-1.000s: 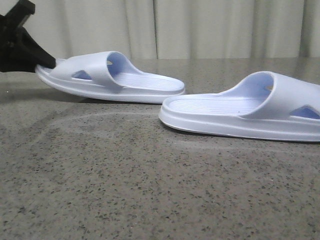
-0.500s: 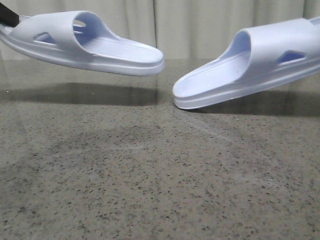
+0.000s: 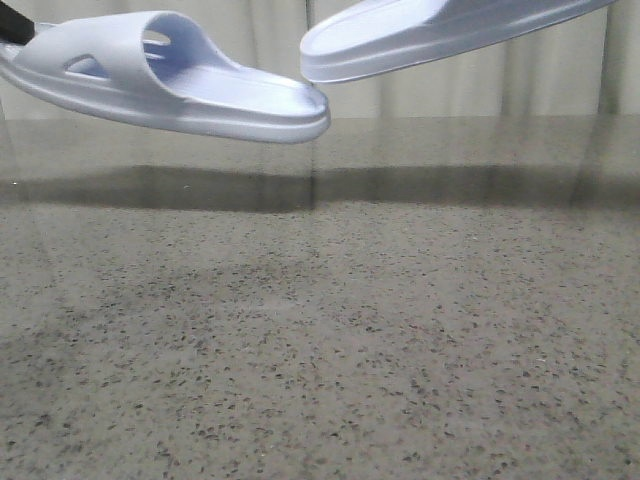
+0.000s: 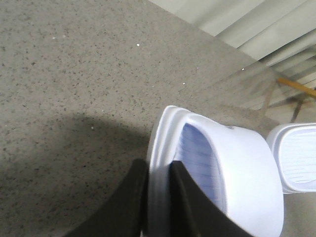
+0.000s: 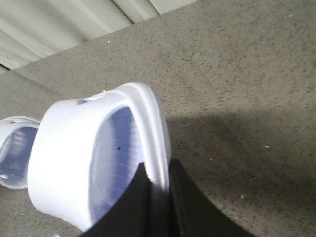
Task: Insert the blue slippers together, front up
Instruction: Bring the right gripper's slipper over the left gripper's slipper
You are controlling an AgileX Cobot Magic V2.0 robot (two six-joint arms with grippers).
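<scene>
Raised further off the stone table (image 3: pixel 320 330) since a moment ago: right slipper (image 3: pixel 440 30) higher, heel toward left slipper (image 3: pixel 170 75). Clamped at the toe rims by left gripper (image 4: pixel 157 197) and right gripper (image 5: pixel 157 202). Mid-carry; next, tilting and aligning to nest one inside the other.

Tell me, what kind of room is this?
Probably an indoor test or lab bench, not a home: a bare speckled grey stone-look tabletop, pale pleated curtains behind as a backdrop, and two pale blue foam slippers held in the air.
</scene>
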